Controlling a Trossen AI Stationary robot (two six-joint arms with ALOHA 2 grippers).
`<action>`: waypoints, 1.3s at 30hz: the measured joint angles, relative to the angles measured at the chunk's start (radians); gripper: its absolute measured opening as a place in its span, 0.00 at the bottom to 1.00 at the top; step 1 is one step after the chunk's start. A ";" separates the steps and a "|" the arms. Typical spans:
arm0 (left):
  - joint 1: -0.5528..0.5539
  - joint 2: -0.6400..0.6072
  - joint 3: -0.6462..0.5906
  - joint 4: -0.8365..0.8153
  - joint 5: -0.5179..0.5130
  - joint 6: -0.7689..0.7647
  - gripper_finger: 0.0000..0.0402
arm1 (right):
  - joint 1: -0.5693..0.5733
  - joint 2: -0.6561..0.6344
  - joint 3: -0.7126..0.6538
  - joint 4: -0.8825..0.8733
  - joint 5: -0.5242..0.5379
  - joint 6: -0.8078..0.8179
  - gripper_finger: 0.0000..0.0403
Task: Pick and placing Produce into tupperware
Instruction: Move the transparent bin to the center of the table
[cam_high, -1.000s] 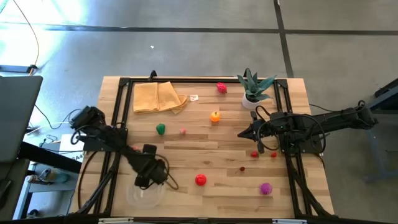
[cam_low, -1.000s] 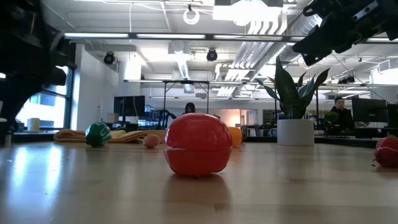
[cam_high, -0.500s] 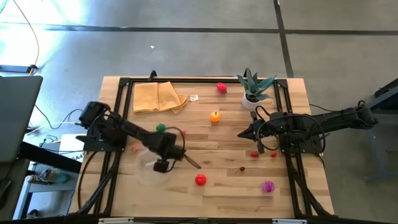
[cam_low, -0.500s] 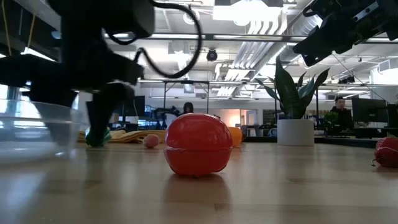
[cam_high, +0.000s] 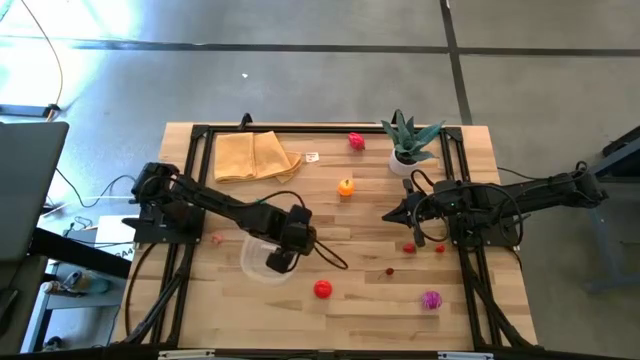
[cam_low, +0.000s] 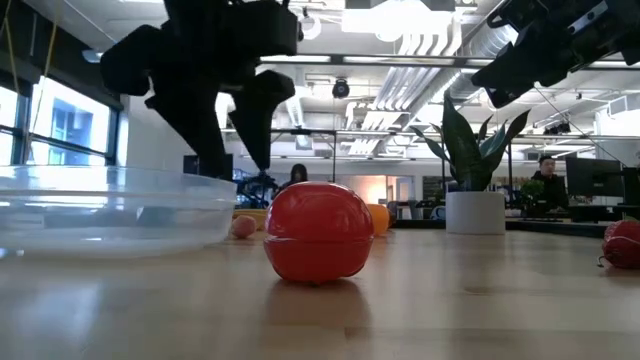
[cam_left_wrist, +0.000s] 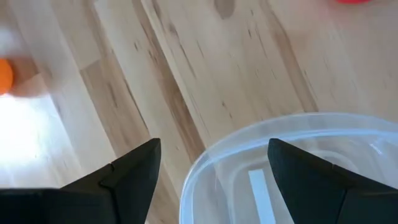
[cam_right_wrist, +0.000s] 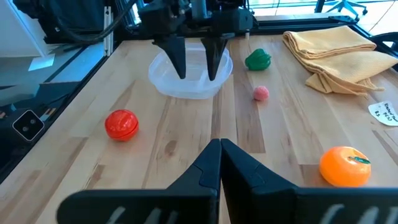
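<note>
meanwhile the left claw (cam_high: 281, 258) hangs with fingers spread wide over the right rim of the clear tupperware (cam_high: 259, 256), mid-table beside a red produce piece (cam_high: 322, 289). the right claw (cam_high: 389, 215) waits pinched closed, holding nothing, near the potted plant (cam_high: 408, 138).

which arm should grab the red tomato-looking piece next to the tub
Left. Its tool hangs open over the clear tub, and the red piece lies just beside that tub. The right tool is shut and sits farther off, nearer the orange piece.
</note>
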 joint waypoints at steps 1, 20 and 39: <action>0.001 0.017 0.017 -0.015 0.004 0.006 0.71 | 0.000 0.000 0.000 -0.003 0.000 0.001 0.00; -0.015 0.062 0.157 -0.524 -0.041 -0.097 0.71 | 0.000 0.001 0.000 -0.031 0.000 0.000 0.00; -0.014 0.064 -0.040 -0.193 0.026 0.039 0.71 | 0.000 0.001 0.000 -0.047 0.003 0.000 0.00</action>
